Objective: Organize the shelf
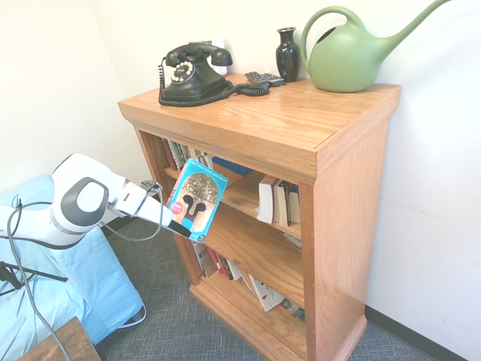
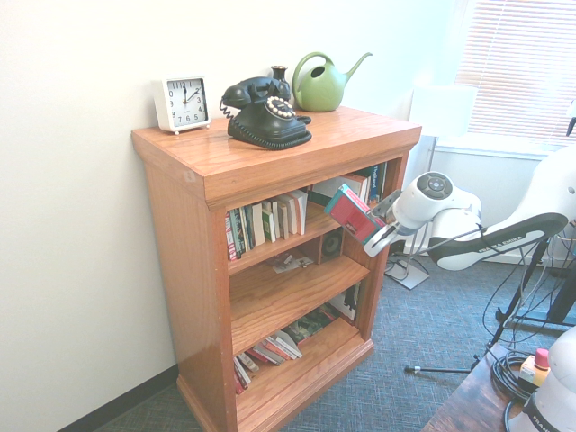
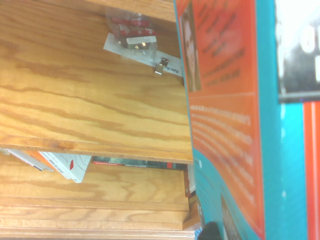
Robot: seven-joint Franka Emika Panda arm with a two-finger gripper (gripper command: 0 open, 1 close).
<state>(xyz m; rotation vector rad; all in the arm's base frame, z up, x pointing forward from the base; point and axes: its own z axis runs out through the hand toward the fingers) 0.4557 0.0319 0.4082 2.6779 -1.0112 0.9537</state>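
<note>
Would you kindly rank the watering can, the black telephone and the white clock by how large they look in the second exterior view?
1. Black telephone.
2. Watering can, slightly smaller but farther back, so unsure.
3. White clock, smallest.

Bright, even daylight from the blinds (image 2: pixel 522 67) washes out the walls; the wrist view is softly blurred.

The white clock (image 2: pixel 183 104) shows numerals 1 to 12; print on the held book (image 3: pixel 225 115) is too blurred to read.
</note>
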